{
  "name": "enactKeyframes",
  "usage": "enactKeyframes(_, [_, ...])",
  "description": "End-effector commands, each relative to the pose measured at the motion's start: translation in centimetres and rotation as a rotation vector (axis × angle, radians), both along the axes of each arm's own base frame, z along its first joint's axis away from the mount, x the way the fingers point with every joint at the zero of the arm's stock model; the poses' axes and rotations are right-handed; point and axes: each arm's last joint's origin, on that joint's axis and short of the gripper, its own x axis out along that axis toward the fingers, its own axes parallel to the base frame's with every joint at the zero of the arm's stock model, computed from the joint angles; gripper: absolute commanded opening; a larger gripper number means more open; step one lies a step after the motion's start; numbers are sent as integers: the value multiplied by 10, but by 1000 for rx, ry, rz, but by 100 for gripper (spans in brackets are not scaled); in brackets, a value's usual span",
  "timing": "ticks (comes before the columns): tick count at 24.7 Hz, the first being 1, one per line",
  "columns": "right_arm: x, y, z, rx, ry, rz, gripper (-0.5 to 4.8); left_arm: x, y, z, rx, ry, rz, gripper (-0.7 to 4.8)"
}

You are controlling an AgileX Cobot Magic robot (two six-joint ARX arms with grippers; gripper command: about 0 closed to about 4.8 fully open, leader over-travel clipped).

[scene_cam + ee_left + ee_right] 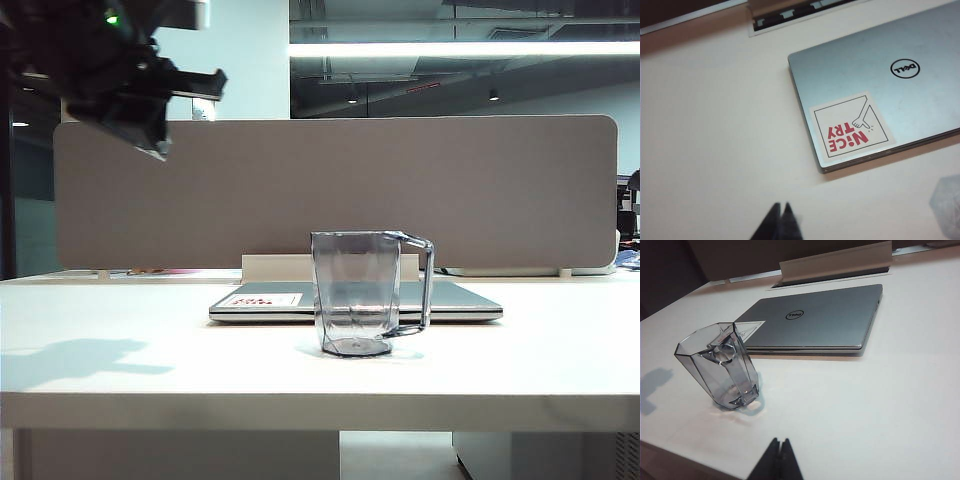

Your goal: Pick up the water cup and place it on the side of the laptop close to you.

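Office partition (335,190) fills the background, and on the white table (120,340) in front of it I've got the water cup (358,292) standing upright on the near side of the laptop (455,300), just ahead of its front edge. By my reading that's exactly where the task wants it, so the placing looks done. Nothing is holding the cup. My left gripper (190,85) hangs high at the far left, well clear of everything, fingers pressed together on nothing; its wrist camera sees the lid at a slant. My right gripper (778,460) sits low at the near edge, tips together too, empty, parked out of the way I'd say. Lid reads "DELL" in a ring (905,69), and the white sticker (851,126) says "NICE TRY" in red, with a small hand drawn above.
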Motion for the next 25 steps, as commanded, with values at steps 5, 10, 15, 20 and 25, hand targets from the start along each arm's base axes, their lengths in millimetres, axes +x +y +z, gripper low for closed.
enactKeyframes(5, [0,0,0,-1,-14,-4,-5,-14,14,-7,-83,-114,1,-6])
enactKeyframes(10, [0,0,0,-1,-14,-4,-6,-23,20,-20,-104,-116,10,-6])
enactKeyframes(15, [1,0,0,-2,-14,-8,-6,-39,43,-34,-156,-174,68,-6])
enactKeyframes(20, [1,-1,0,-6,-14,-38,-6,-59,71,-46,-196,-258,142,-6])
enactKeyframes(25, [1,-1,0,-6,-14,-42,-6,-85,105,-59,-316,-336,132,-6])
